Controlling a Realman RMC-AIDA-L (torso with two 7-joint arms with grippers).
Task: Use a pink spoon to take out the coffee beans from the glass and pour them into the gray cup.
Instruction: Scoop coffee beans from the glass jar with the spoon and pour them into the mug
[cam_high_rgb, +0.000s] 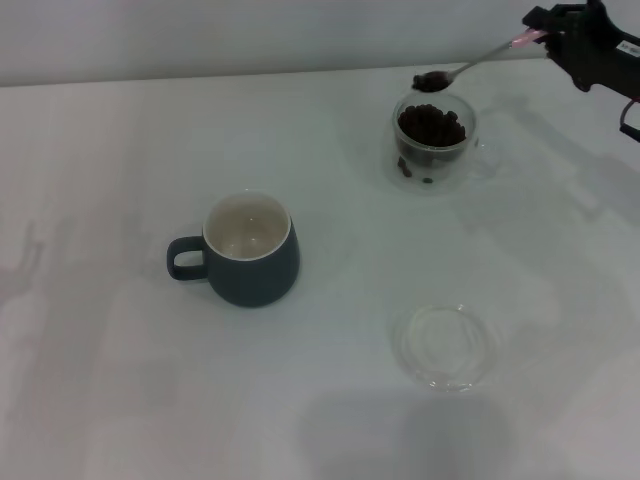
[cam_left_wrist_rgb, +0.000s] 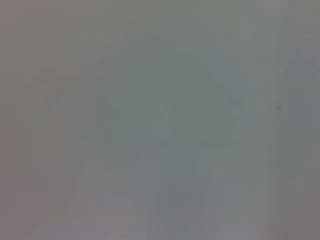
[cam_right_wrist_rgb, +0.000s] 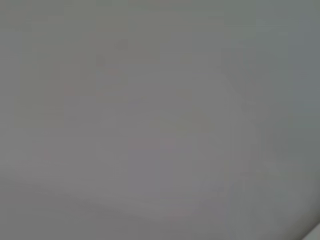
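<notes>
In the head view my right gripper (cam_high_rgb: 545, 38) is at the far right back, shut on the pink handle of the pink spoon (cam_high_rgb: 470, 65). The spoon's metal bowl holds a few dark coffee beans (cam_high_rgb: 432, 81) just above the back rim of the glass (cam_high_rgb: 433, 142). The glass stands at the back right and holds a heap of beans. The gray cup (cam_high_rgb: 250, 250) stands left of centre, handle to the left, its cream inside bare. The left gripper is out of view. Both wrist views show only a blank grey surface.
A flat clear round saucer (cam_high_rgb: 446, 346) lies on the white table (cam_high_rgb: 100, 180) at the front right, in front of the glass. The pale wall runs along the table's far edge.
</notes>
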